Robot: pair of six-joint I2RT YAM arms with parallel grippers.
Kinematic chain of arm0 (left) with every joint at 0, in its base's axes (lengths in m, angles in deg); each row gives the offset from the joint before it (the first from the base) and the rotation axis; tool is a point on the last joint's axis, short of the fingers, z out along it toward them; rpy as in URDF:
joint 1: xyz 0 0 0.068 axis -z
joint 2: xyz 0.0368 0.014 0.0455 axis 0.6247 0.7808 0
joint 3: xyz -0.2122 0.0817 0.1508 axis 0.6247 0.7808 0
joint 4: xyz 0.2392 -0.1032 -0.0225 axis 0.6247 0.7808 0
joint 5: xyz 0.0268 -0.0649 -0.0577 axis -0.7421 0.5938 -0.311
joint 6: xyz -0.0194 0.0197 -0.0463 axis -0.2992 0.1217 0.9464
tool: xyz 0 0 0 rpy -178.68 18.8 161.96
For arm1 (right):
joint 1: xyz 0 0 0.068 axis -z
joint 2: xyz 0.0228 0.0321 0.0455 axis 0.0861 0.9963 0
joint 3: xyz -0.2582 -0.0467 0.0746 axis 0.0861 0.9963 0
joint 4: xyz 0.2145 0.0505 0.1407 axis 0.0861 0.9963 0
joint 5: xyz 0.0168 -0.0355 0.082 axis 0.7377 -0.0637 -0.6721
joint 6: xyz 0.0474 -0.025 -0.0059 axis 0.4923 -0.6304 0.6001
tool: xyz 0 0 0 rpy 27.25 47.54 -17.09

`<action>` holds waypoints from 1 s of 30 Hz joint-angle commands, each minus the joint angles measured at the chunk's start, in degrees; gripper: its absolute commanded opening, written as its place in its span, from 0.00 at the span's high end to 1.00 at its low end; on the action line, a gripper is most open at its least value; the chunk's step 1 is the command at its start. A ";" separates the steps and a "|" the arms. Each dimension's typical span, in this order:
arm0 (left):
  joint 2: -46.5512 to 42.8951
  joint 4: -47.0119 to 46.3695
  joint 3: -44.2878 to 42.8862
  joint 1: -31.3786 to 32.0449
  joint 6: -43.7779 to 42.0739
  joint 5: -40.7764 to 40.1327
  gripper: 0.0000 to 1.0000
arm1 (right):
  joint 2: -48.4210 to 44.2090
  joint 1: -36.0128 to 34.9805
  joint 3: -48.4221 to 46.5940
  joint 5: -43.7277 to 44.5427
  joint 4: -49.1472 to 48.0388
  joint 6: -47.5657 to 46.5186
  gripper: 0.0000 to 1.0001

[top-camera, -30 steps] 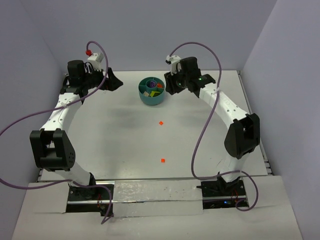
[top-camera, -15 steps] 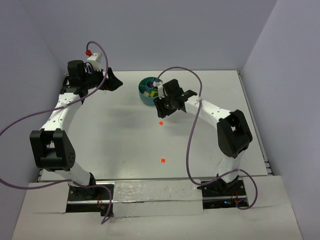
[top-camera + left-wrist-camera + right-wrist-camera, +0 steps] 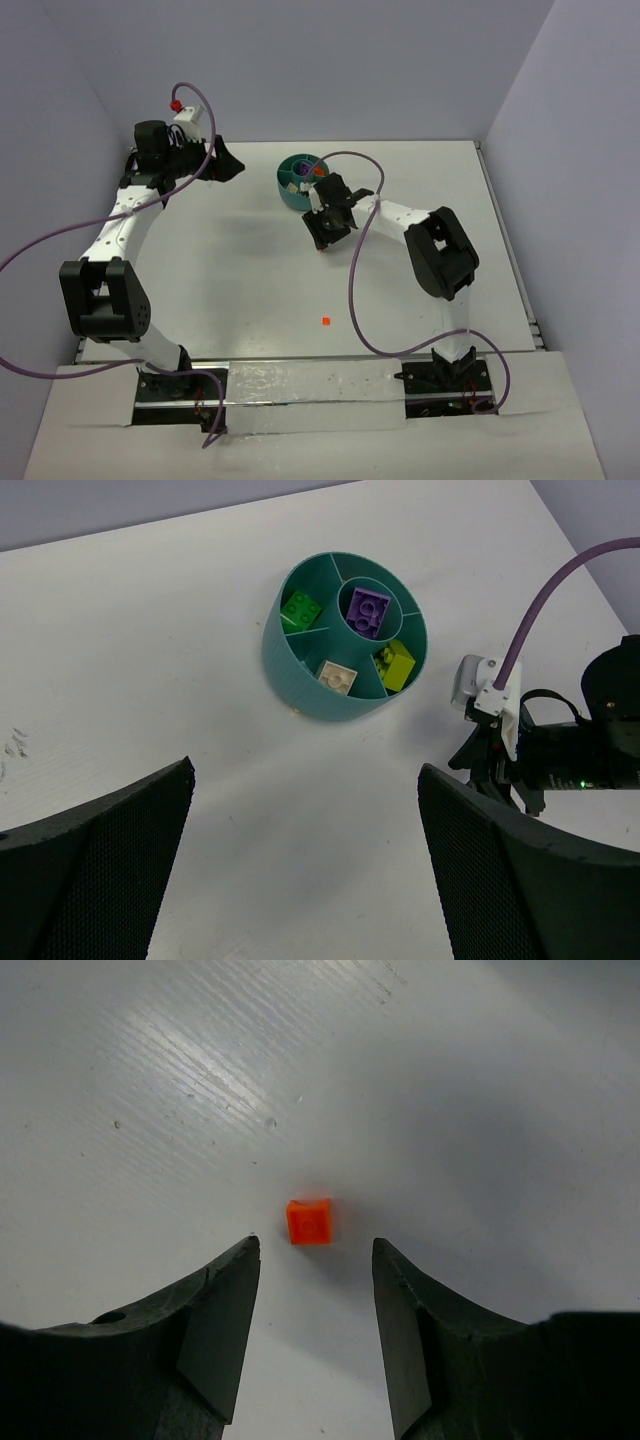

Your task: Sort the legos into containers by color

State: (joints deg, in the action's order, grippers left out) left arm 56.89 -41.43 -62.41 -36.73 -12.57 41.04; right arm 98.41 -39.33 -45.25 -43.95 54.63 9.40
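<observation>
The white table (image 3: 250, 270) carries a round teal divided bowl (image 3: 300, 680) toward its far side. A small orange-red lego brick (image 3: 309, 1221) lies flat on the bare surface, nearer than the bowl. A second orange-red brick (image 3: 326, 321) lies toward the front edge, well apart from both.

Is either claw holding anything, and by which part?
Nothing held. The right gripper is open over the orange brick, not touching it; the left gripper is open, empty.

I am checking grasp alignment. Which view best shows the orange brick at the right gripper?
The right wrist view: the orange brick lies large, sharp, just ahead of the open right gripper. In the top view the gripper hides most or all of it; the left wrist view does not show it.
</observation>
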 commanded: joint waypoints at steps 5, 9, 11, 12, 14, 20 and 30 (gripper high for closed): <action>-0.92 0.41 -2.79 -0.53 -0.58 -0.20 0.01 | 2.80 -1.03 -3.99 1.98 -0.86 -0.91 0.43; -0.33 0.87 -3.38 -0.53 -0.60 -0.11 0.01 | 3.79 -1.14 -5.17 2.10 -0.44 -1.68 0.44; 0.06 1.40 -4.05 -0.53 -0.71 -0.26 0.01 | 4.42 -1.23 -5.94 2.14 0.10 -2.05 0.45; 0.21 1.85 -4.33 -0.53 -0.86 -0.26 0.01 | 4.70 -1.27 -6.12 2.26 0.30 -2.18 0.46; 0.56 2.14 -4.69 -0.53 -0.93 -0.34 0.01 | 5.13 -1.36 -6.33 2.55 0.74 -2.62 0.47; 0.66 2.60 -4.87 -0.53 -1.72 -0.62 0.01 | 5.29 -1.37 -6.11 2.46 1.91 -3.19 0.53; 1.79 3.46 -4.97 -0.62 -2.17 -0.78 0.01 | 3.37 -1.29 -5.15 0.70 3.10 -4.99 0.82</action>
State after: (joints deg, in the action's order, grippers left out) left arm 58.12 -38.36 -65.04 -36.93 -14.26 40.48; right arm 102.80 -40.07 -49.12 -42.43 56.16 5.56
